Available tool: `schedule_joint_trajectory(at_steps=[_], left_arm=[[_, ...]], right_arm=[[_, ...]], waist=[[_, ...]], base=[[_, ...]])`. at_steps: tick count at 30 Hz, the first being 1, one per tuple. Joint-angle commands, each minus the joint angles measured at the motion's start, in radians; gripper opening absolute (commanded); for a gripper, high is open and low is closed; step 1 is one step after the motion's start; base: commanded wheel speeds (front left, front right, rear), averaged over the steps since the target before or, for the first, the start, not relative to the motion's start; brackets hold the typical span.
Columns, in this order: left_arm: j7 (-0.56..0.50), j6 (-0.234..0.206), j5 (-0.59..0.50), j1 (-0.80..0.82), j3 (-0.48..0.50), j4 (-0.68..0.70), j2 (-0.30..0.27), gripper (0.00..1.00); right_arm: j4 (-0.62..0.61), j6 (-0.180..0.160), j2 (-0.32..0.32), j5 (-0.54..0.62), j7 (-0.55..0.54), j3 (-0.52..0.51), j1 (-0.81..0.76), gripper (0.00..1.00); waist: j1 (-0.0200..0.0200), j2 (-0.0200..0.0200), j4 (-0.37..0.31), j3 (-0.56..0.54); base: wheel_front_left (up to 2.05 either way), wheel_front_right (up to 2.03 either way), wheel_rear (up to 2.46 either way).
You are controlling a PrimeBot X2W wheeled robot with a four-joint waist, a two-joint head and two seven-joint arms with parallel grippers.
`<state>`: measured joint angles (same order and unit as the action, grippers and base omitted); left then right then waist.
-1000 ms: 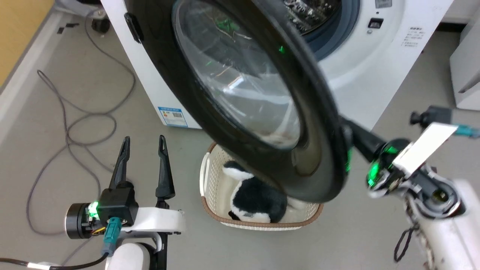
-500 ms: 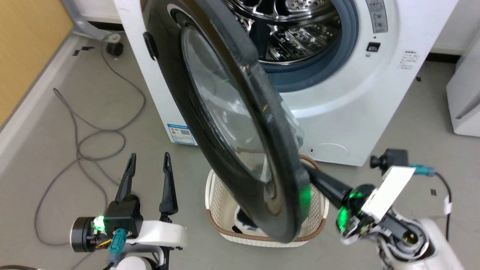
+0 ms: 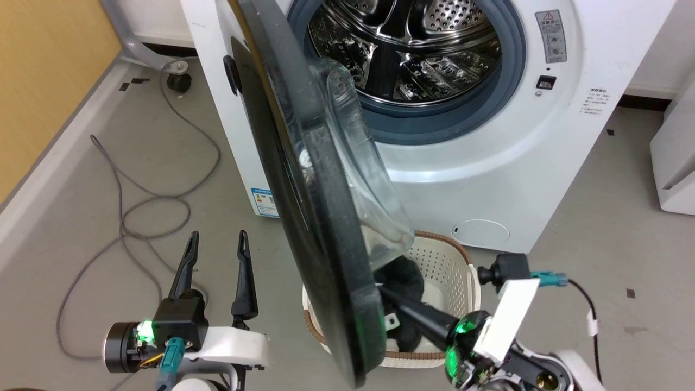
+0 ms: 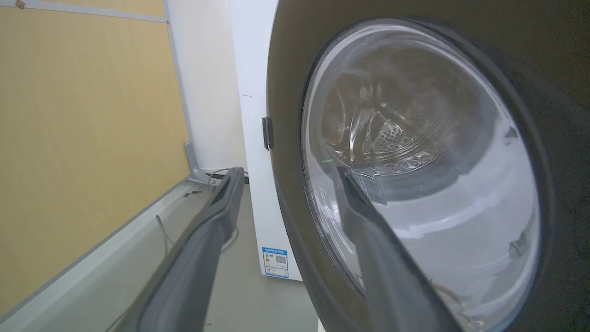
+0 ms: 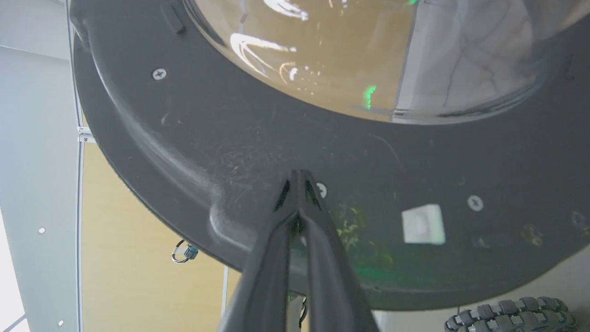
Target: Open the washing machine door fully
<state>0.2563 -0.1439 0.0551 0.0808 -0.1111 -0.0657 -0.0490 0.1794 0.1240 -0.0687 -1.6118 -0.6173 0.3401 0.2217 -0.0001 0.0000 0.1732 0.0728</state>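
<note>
The right jaws are closed together, empty, their fingertips (image 5: 279, 230) pressing against the dark grey inner side of the washing machine door (image 3: 320, 244), low near its rim beside a screw. The left jaws stand wide apart with nothing between the fingers (image 3: 244, 282), out in front of the door's glossy outer face. The door stands swung out, edge-on to the head view, hinged at the left of the washing machine (image 3: 543, 163), with the steel drum (image 3: 407, 54) exposed. A white basket (image 3: 450, 266) sits below on the grey floor (image 3: 597, 244), cables (image 3: 152, 206) to the left by a yellow wall (image 3: 43, 81).
</note>
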Motion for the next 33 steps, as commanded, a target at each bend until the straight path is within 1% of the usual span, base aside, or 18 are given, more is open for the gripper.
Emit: schedule_joint_trajectory(at_steps=[1,5,9,13,19,20,22,25,28,30,31,33], left_arm=[[0.006,-0.003,0.002,-0.014,0.003,-0.002,-0.001,1.00],[0.006,-0.001,0.001,-0.027,0.009,-0.007,-0.001,1.00],[0.006,0.002,0.001,-0.036,0.013,-0.012,-0.001,1.00],[0.006,0.001,0.003,-0.051,0.021,-0.013,-0.001,1.00],[0.006,0.002,0.001,-0.063,0.033,-0.011,-0.001,1.00],[0.006,0.002,0.001,-0.063,0.033,-0.011,-0.001,1.00],[0.006,0.002,0.000,-0.067,0.040,-0.009,-0.001,1.00],[0.006,0.003,-0.002,-0.073,0.048,-0.009,-0.001,1.00],[0.006,0.003,-0.004,-0.080,0.056,-0.006,-0.001,1.00],[0.006,0.005,-0.005,-0.083,0.060,-0.005,-0.001,1.00],[0.006,0.006,-0.006,-0.085,0.062,-0.005,-0.001,1.00],[0.006,0.006,-0.006,-0.087,0.066,-0.003,-0.001,1.00]], right_arm=[[-0.003,0.007,0.007,0.006,0.000,0.009,-0.023,0.00],[-0.020,0.007,0.010,0.027,0.034,0.011,-0.036,0.00],[-0.054,0.007,0.011,0.047,0.126,-0.036,-0.053,0.00],[-0.102,0.007,0.009,0.104,0.252,-0.083,-0.068,0.00],[-0.185,0.007,-0.032,0.273,0.525,-0.124,-0.078,0.00],[-0.185,0.007,-0.032,0.273,0.525,-0.124,-0.078,0.00],[-0.191,0.007,-0.062,0.351,0.622,-0.123,-0.083,0.00],[-0.152,0.007,-0.118,0.507,0.767,-0.120,-0.088,0.00],[-0.105,0.007,-0.152,0.676,0.856,-0.141,-0.088,0.00],[-0.081,0.007,-0.154,0.819,0.874,-0.190,-0.090,0.00],[-0.075,0.007,-0.142,0.892,0.877,-0.230,-0.093,0.00],[-0.106,0.007,-0.111,1.065,0.878,-0.311,-0.099,0.00]], waist=[[0.0001,0.0000,-0.003,-0.005],[0.0001,0.0000,-0.012,-0.021],[0.0001,0.0000,-0.022,-0.039],[0.0001,0.0000,-0.040,-0.057],[0.0001,0.0000,-0.067,-0.067],[0.0001,0.0000,-0.067,-0.067],[0.0001,0.0000,-0.078,-0.070],[0.0001,0.0000,-0.091,-0.074],[0.0001,0.0000,-0.105,-0.077],[0.0001,0.0000,-0.111,-0.079],[0.0001,0.0000,-0.114,-0.079],[0.0001,0.0000,-0.120,-0.079]], base=[[0.00,0.00,0.00],[0.00,0.00,0.00],[0.00,0.00,0.00],[0.00,0.00,0.00],[0.00,0.00,0.00],[0.00,0.00,0.00],[0.00,0.00,0.00],[0.00,0.00,0.00],[0.00,0.00,0.00],[0.00,0.00,0.00],[0.00,0.00,0.00],[0.00,0.00,0.00]])
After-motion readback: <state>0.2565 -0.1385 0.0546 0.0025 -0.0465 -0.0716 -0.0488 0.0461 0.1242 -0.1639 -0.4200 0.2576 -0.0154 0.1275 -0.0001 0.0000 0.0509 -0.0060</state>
